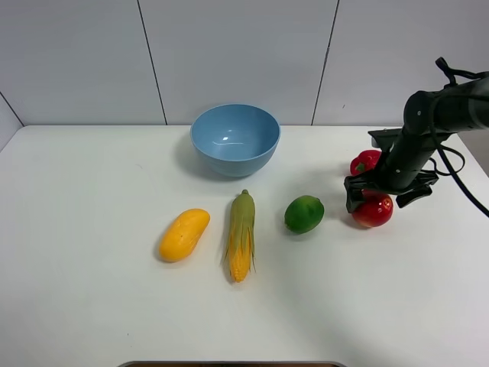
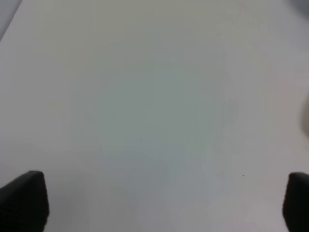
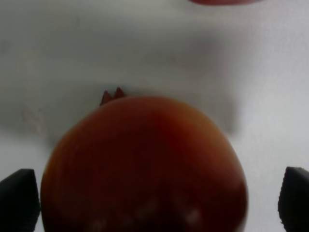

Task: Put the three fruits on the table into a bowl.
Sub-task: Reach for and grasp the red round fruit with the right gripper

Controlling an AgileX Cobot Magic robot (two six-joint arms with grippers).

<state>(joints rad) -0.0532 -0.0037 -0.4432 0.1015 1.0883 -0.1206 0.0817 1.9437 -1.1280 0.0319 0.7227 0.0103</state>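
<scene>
While the right gripper [image 1: 382,197] hangs wide open astride the pomegranate [image 1: 374,214] near the right edge of the table [image 1: 76,306], the left gripper [image 2: 154,203] gapes wide above the table. Well apart, the mango [image 1: 183,234] and lime [image 1: 304,213] lie in front of the bowl [image 1: 234,139].

You have a glossy red pomegranate [image 1: 376,212] throwing small highlights, a smooth light-blue plastic bowl [image 1: 229,160] with a soft sheen, and a matt white table [image 1: 92,306]. The lime [image 1: 304,214] looks finely pebbled (the mango [image 1: 184,234] smoother, waxy). The corn cob [image 1: 241,235] has a fibrous husk.
</scene>
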